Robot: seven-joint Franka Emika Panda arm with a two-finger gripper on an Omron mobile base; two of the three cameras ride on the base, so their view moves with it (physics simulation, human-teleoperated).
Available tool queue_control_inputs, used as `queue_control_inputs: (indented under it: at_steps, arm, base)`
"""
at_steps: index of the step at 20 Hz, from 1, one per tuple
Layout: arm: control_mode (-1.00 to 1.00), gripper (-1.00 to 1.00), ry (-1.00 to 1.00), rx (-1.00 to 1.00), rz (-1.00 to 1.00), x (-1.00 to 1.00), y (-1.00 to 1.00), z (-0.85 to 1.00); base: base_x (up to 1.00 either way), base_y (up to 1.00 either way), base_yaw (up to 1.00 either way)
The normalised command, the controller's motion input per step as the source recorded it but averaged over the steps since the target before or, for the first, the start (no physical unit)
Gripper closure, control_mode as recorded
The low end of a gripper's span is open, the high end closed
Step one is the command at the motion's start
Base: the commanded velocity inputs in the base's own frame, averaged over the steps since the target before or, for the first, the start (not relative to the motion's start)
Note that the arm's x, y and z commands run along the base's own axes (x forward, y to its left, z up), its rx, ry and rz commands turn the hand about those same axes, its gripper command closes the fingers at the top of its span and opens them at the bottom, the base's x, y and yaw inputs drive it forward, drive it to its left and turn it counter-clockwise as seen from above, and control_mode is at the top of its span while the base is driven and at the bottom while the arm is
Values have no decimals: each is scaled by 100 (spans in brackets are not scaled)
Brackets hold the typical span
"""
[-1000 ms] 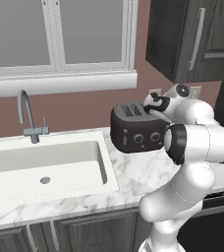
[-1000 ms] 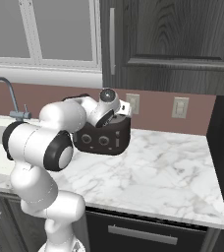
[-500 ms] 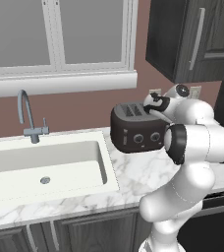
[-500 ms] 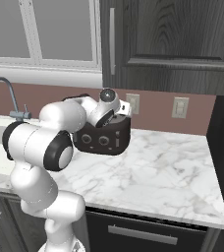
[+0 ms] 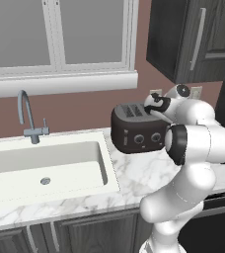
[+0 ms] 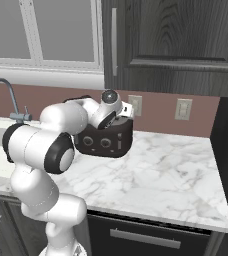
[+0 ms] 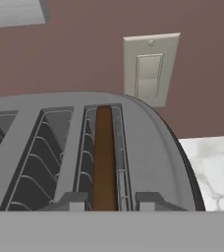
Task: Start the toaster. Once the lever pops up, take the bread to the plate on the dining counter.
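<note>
The dark glossy toaster (image 5: 134, 134) (image 6: 106, 143) stands on the marble worktop against the wall. From above, the toaster (image 7: 155, 147) shows its slots, and the brown bread (image 7: 104, 157) stands upright in the rightmost slot. My gripper (image 7: 111, 202) hangs just over that slot, one fingertip on each side of the slice. The jaws stand narrowly open, with a small gap left at the right fingertip (image 7: 151, 201). In the base views the gripper (image 5: 153, 106) (image 6: 119, 118) points down onto the toaster's top. I cannot make out the lever. The plate and dining counter are out of view.
A sink (image 5: 45, 168) with a curved faucet (image 5: 28, 116) lies left of the toaster. Bare marble worktop (image 6: 171, 175) stretches to its right. A wall outlet (image 7: 151, 69) sits behind the toaster, and a dark upper cabinet (image 5: 193, 39) hangs above it.
</note>
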Motion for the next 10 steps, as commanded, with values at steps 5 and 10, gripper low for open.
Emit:
queue_control_inputs:
  at_steps: [5, 10]
  arm:
    - [-100, 100, 0, 0, 0, 0, 0, 0]
    - [-100, 100, 0, 0, 0, 0, 0, 0]
  base:
    - [0, 0, 0]
    - [0, 0, 0]
